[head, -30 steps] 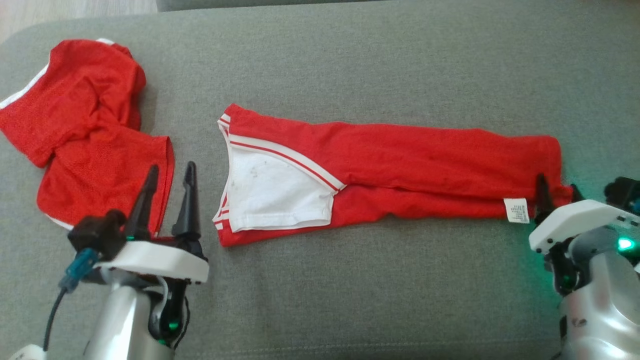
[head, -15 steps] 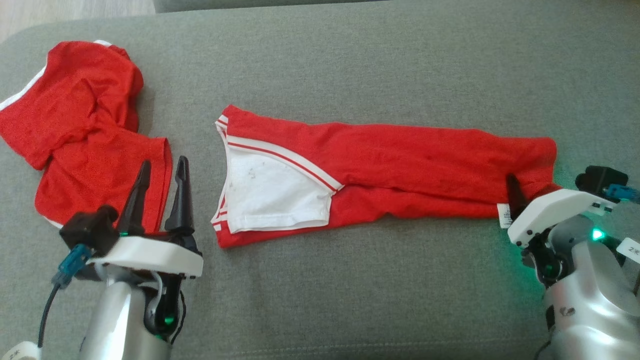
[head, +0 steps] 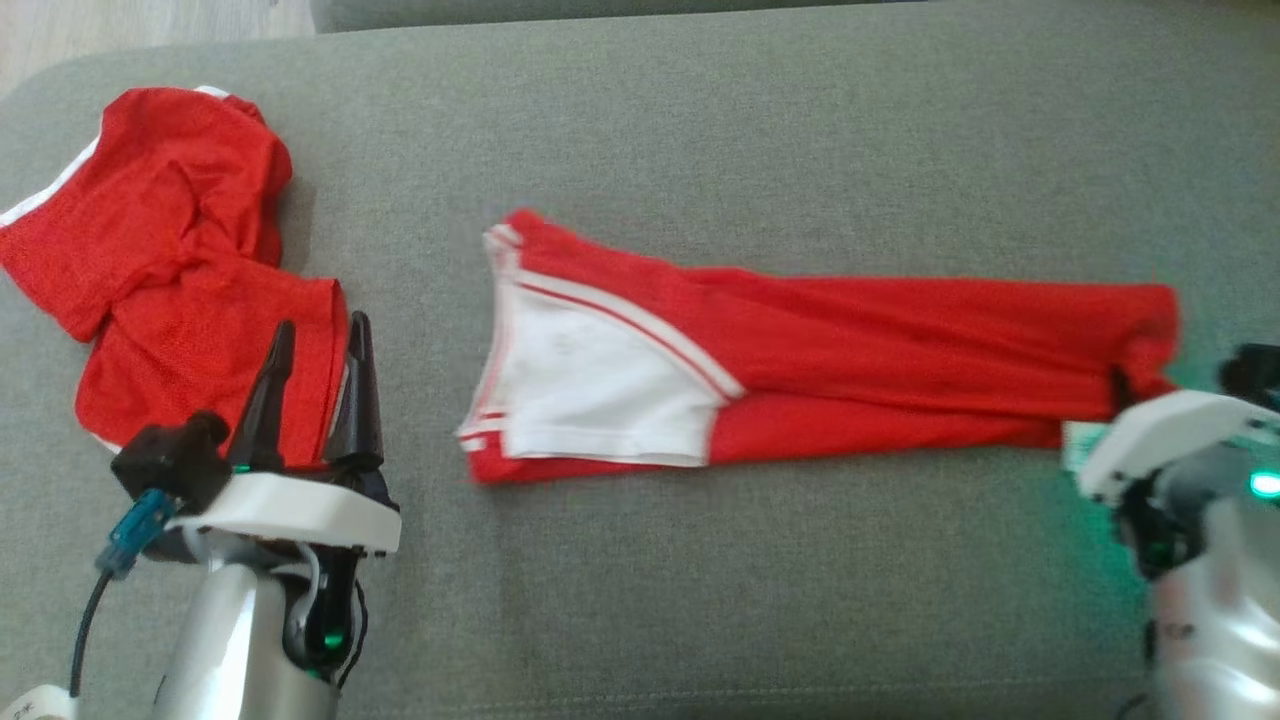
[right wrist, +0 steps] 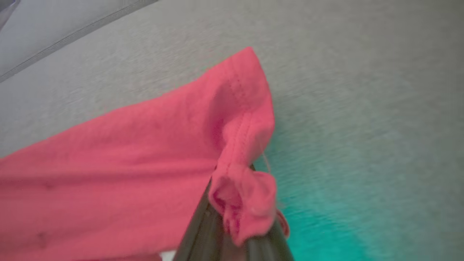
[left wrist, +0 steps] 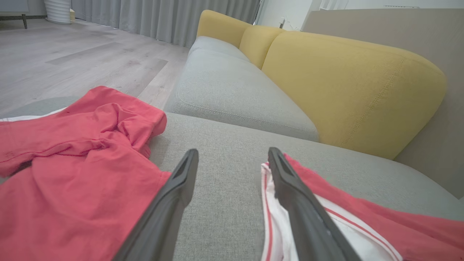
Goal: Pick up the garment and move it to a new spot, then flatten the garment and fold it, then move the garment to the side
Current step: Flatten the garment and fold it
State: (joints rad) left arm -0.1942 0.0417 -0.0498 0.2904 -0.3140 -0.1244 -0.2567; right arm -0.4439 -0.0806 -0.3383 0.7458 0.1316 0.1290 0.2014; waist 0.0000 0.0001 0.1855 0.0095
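The garment [head: 900, 350] is a long red strip with a white, red-striped panel at its left end, lying across the grey cushion [head: 700, 130]. My right gripper [head: 1120, 388] is shut on its right end; in the right wrist view the red hem [right wrist: 239, 145] is bunched between the fingers [right wrist: 203, 232]. My left gripper [head: 318, 330] stands open to the left of the garment, its fingertips over the edge of a second, crumpled red garment [head: 180, 260]. In the left wrist view the open fingers [left wrist: 174, 195] frame bare cushion, with the garment's striped end [left wrist: 398, 224] beside the right finger.
The crumpled red garment [left wrist: 72, 163] covers the cushion's left end, close to its rounded edge. Beyond it lies wooden floor [left wrist: 72, 54]. A second grey seat [left wrist: 235, 90] and yellow back cushions [left wrist: 344, 83] stand further off. Bare cushion stretches behind and in front of the garment.
My right gripper has shut on the garment's right end and drawn it to the right; the whole strip slid that way. The left gripper stayed open and barely moved.
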